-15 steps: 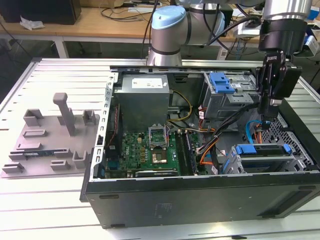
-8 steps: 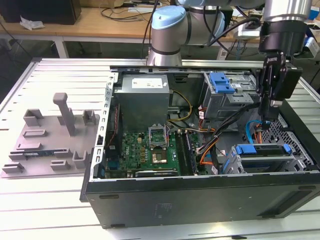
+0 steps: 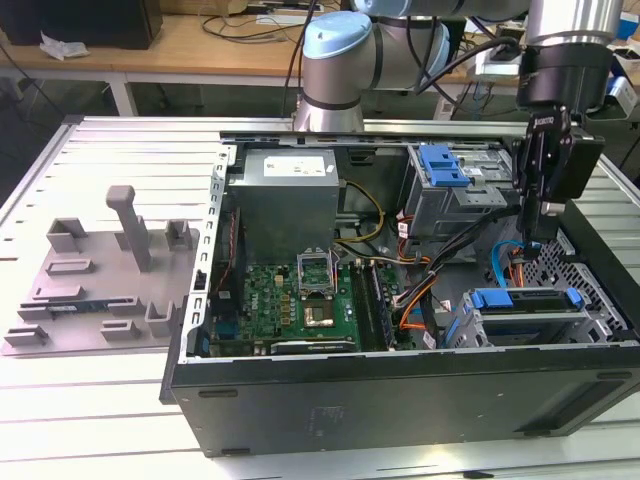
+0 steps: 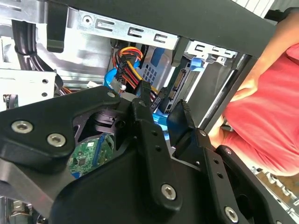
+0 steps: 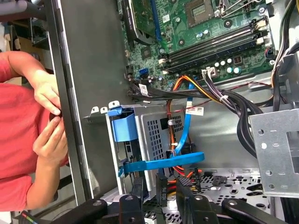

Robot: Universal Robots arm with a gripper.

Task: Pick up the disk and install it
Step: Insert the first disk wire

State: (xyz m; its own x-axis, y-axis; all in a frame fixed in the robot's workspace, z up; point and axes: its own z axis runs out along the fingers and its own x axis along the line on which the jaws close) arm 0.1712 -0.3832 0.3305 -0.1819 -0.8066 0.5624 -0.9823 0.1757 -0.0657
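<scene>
Blue-framed disk point(image 3: 525, 300) sits in the drive cage at the front corner of the open computer case point(image 3: 400, 400), on the exterior view's right. Hand point(image 3: 541, 236) hangs just behind that cage, fingers point(image 4: 145, 116) partly closed. Blue cable point(image 5: 188, 126) runs beside the cage. Case lies on a slatted metal counter point(image 3: 100, 420). A person's hands point(image 5: 49, 100) are beyond the case's outer wall in the first wrist view.

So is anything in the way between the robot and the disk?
Yes, a little. The end effector hangs behind the disk, which sits in its cage. A blue cable and orange wires run through the gap between them. A person's hands are off to the side, beyond the case edge.
</scene>
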